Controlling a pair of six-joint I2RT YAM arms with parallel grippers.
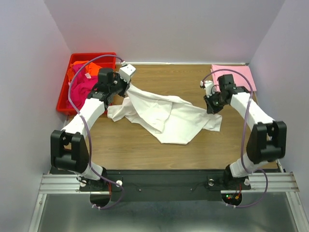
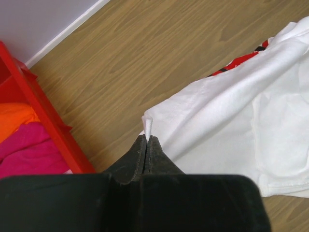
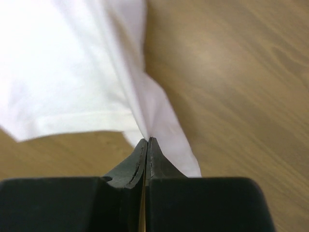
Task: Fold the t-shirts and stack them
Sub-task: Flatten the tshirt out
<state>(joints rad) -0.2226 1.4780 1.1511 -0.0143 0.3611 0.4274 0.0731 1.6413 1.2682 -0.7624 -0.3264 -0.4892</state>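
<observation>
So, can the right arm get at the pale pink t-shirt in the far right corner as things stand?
Probably not yet. The pink t-shirt lies uncovered just behind the right tool, likely within reach, but that tool is shut on an edge of the white t-shirt and would have to let go first.

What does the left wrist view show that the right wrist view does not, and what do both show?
Only left wrist: the red bin holding an orange tee and a magenta tee, the red print on the white t-shirt, and the left gripper. Only right wrist: the right gripper. Both: a gripper shut on an edge of the white t-shirt, over the wooden table.
</observation>
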